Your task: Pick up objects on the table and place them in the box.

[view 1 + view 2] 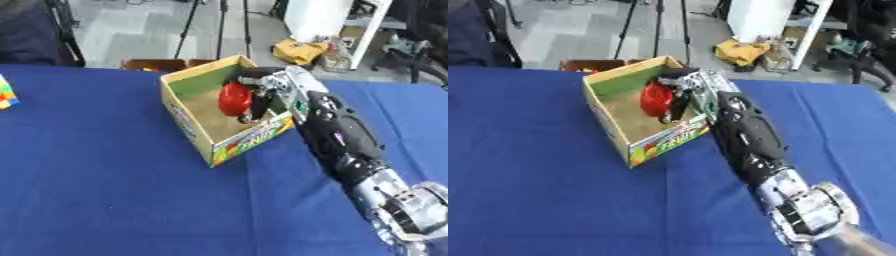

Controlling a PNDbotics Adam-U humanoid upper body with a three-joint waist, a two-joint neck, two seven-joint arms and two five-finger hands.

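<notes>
An open cardboard box (197,131) with a colourful printed front stands on the blue table. My right arm reaches in from the lower right, and my right hand (262,89) is inside the box over its far right side. Its fingers curl round a red rounded object (234,99), held just above the brown box floor. The left hand shows in neither view.
A multicoloured block thing (6,92) sits at the table's left edge. Behind the table's far edge are a brown open box (156,64), tripod legs, a yellow cloth and a chair. Blue tablecloth (96,190) spreads wide in front of the box.
</notes>
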